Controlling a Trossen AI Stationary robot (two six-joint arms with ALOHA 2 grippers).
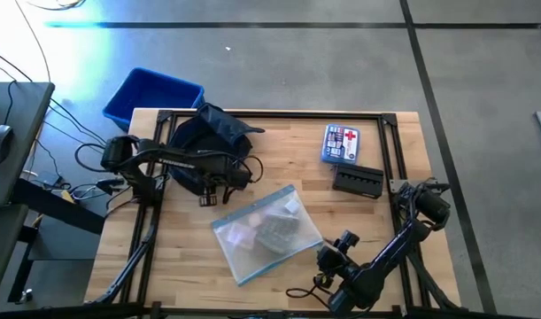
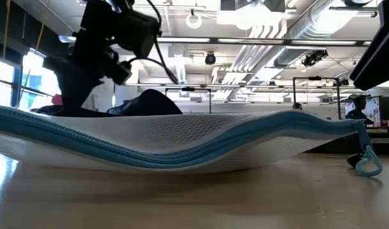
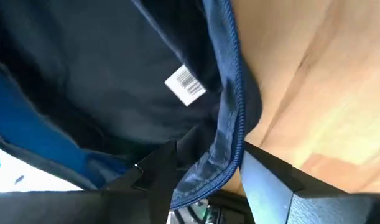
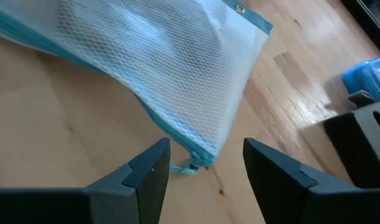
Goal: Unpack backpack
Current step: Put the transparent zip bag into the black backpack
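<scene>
Navy fabric fills the left wrist view: the left hand (image 3: pixel 205 177) sits at the backpack (image 1: pixel 208 146), fingers spread either side of the zippered rim, which runs down between them without being pinched. Judging from this, the step is catching that rim to hold the mouth wide. Done well, the fingers should close squarely on the doubled seam rather than on loose lining, then lift gently so the floppy bag does not drag across the counter (image 1: pixel 181 239). The backpack lies at the counter's far left corner, beside a blue bin (image 1: pixel 150 93) off the edge. The right hand (image 4: pixel 205 165) waits near the front right corner, part-open and holding nothing, just short of the clear mesh pouch (image 1: pixel 266 230) lying mid-counter.
</scene>
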